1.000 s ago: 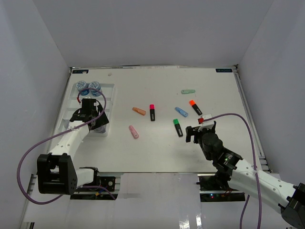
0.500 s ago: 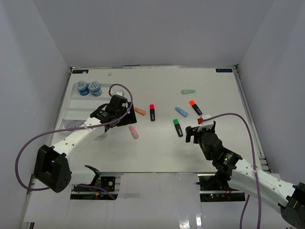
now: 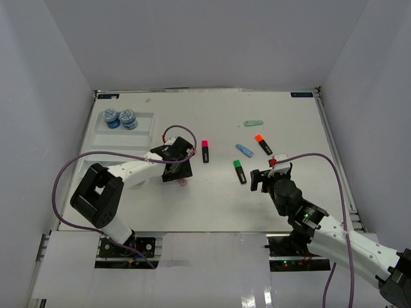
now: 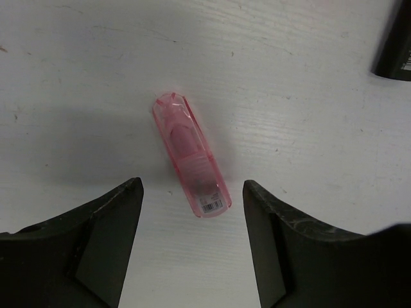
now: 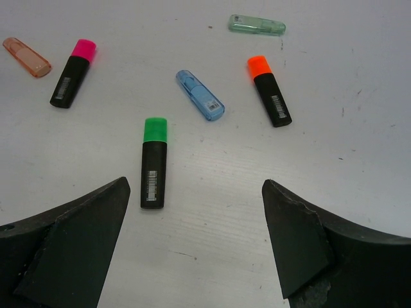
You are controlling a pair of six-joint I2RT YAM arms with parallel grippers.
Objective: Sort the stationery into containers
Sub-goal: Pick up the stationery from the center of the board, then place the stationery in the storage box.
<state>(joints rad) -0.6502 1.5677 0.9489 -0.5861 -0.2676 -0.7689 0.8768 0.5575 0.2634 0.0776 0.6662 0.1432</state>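
Observation:
My left gripper [image 3: 177, 171] is open and hovers low over the pink marker [image 4: 189, 155], whose near end lies between the open fingertips without touching them [image 4: 191, 192]. In the top view only a bit of this marker [image 3: 183, 183] shows. My right gripper [image 3: 266, 179] is open and empty [image 5: 196, 192], just right of the green-capped highlighter [image 5: 154, 163]. The pink-capped highlighter [image 3: 205, 151], orange-capped highlighter [image 3: 263, 144], blue marker [image 3: 243, 151], green marker [image 3: 254, 123] and orange marker [image 5: 26, 57] lie on the table. The white tray [image 3: 144, 125] at the left holds two blue jars [image 3: 119, 118] in its far end.
White walls enclose the table on three sides. Purple cables loop from both arms above the table. A black highlighter end [image 4: 395, 48] shows at the top right of the left wrist view.
My left arm has swung right from over the tray to above the pink marker. The right arm has barely moved.

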